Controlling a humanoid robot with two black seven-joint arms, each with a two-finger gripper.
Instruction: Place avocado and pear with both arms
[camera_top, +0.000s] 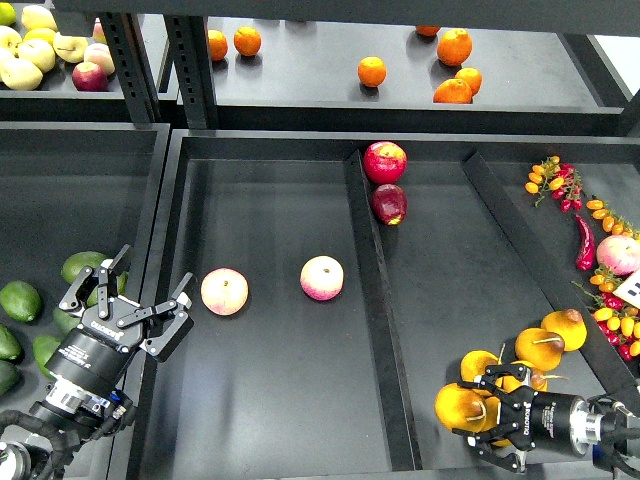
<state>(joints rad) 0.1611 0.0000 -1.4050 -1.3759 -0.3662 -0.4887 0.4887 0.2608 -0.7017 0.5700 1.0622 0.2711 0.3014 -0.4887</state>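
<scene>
Here the left gripper (128, 300) hangs with fingers apart and empty beside the avocado (86, 268) in the near left bin, while the right gripper (490, 412) is right by the pear (461, 407) at the near right pile, probably so both fruits can be moved together.

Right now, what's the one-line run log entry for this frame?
left tool open, empty, beside avocados | right tool at pear, grip unclear | two peaches in middle bin | nothing placed

Black tray (280, 420) (divided): two peaches (224, 291), pears (538, 348), avocados (20, 300).
</scene>
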